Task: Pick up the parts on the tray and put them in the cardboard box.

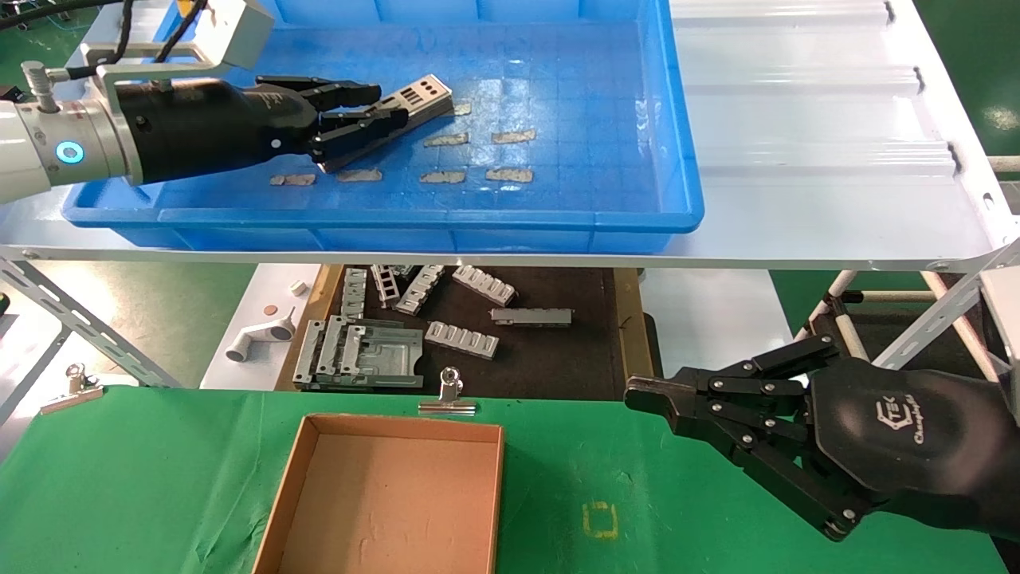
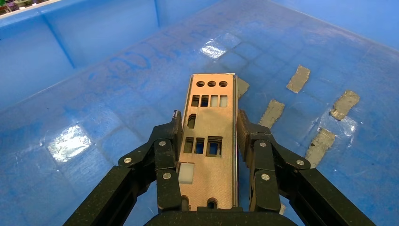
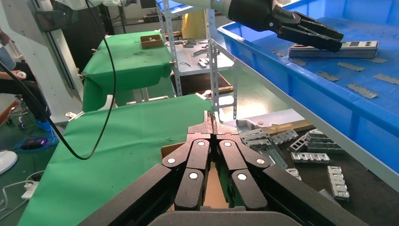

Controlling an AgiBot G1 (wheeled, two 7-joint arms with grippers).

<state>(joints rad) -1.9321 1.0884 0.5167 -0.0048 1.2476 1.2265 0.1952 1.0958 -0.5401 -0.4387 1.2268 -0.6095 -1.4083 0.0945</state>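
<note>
A silver punched part [image 1: 422,96] lies aslant in the left half of the blue tray [image 1: 398,217]. My left gripper [image 1: 390,105] reaches in from the left and is open around it. In the left wrist view the part [image 2: 209,136] sits lengthwise between the two pads, which stand beside its long edges, and the left gripper [image 2: 209,117] hovers just over the tray floor [image 2: 94,28]. The right wrist view shows the part [image 3: 357,47] as a thin stack. The brown cardboard box [image 1: 398,426] stands open and empty on the green cloth. My right gripper [image 1: 633,395] hangs shut to its right, holding nothing.
Several grey tape scraps [image 1: 446,139] dot the tray floor. Ribbed grey brackets [image 1: 462,339] lie on a dark mat below the white shelf [image 1: 797,119]. A metal clip [image 1: 449,395] pins the green cloth just behind the box.
</note>
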